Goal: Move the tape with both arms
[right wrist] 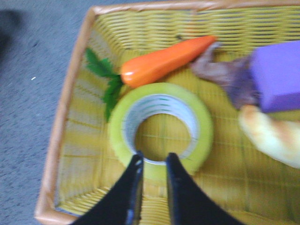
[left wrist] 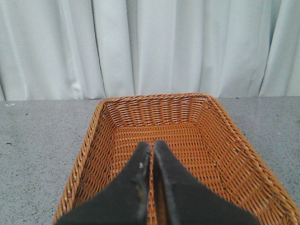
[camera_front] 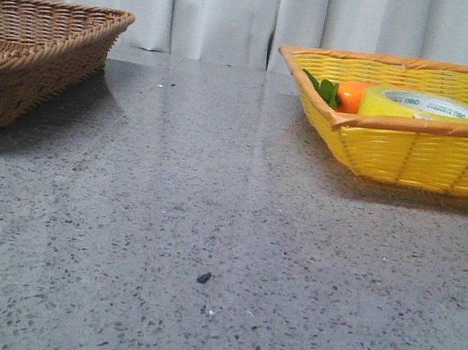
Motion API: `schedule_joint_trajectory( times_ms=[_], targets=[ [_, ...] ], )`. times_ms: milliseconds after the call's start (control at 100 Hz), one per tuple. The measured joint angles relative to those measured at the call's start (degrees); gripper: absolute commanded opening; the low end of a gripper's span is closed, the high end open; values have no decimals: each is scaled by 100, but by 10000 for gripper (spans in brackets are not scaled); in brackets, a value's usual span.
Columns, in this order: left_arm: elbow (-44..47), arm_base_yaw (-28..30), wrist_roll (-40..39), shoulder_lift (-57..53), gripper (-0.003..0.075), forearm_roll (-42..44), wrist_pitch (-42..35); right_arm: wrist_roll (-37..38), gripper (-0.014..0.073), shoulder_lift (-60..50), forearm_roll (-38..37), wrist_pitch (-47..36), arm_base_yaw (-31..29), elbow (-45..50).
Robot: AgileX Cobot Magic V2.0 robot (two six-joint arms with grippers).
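**Tape lying flat in the yellow basket, right fingers poised above its rim**

The tape (right wrist: 161, 126) is seen lying flat on the floor of the yellow basket (right wrist: 70, 117), its white printed core facing upward. In the front view the roll (camera_front: 427, 108) is partly hidden behind the basket's near rim (camera_front: 424, 127), at the right of the grey speckled table (camera_front: 207, 225). Just beside the roll an orange carrot (right wrist: 164, 61) with green leaves is laid, its leaves close to or touching the roll's edge. A purple block (right wrist: 279, 75) and a pale yellowish object (right wrist: 274, 138), too blurred to be identified, are placed in the same basket on the side away from the carrot's leaves.

The right gripper (right wrist: 153, 161) is held over the near part of the roll, its two black fingers (right wrist: 136, 178) parted by only a narrow gap. The fingertips are still well above the roll; nothing is seen to be lifted.

The left gripper (left wrist: 152, 149) is positioned above the brown wicker basket (left wrist: 225, 126), which stands at the left of the table. Its fingers (left wrist: 140, 164) are pressed nearly together, with only a thin slit between them, and nothing is held. A white curtain (camera_front: 219, 0) is hung behind the table.
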Motion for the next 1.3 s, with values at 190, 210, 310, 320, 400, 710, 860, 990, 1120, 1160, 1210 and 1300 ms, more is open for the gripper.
schedule_joint_trajectory(
  times_ms=[190,210,310,320,400,710,860,990,1120,1160,1210,1300],
  targets=[
    [0,0,0,0,-21,0,0,0,404,1119,0,665,519,-923],
    [0,0,0,0,-21,0,0,0,404,1237,0,739,532,-1010],
    [0,0,0,0,-21,0,0,-40,403,1772,8,1093,585,-1409],
    [0,0,0,0,-21,0,0,-38,403,1808,8,1143,585,-1463],
    [0,0,0,0,-21,0,0,-64,402,2217,8,1417,585,-1736],
    [0,0,0,0,-21,0,0,-123,389,3223,-66,1866,585,-2326],
    [0,0,0,0,-21,0,0,-123,202,3423,-84,1907,585,-2341],
    [0,0,0,0,-21,0,0,-123,43,3447,-169,1930,585,-2341],
    [0,0,0,0,-21,0,0,-138,-4,3447,-186,1930,585,-2354],
    [0,0,0,0,-21,0,0,-138,-5,3447,-186,1930,585,-2354],
    [0,0,0,0,-21,0,0,-138,-5,3447,-186,1930,585,-2354],
    [0,0,0,0,-21,0,0,-138,-5,3447,-199,1930,585,-2363]
  ],
)
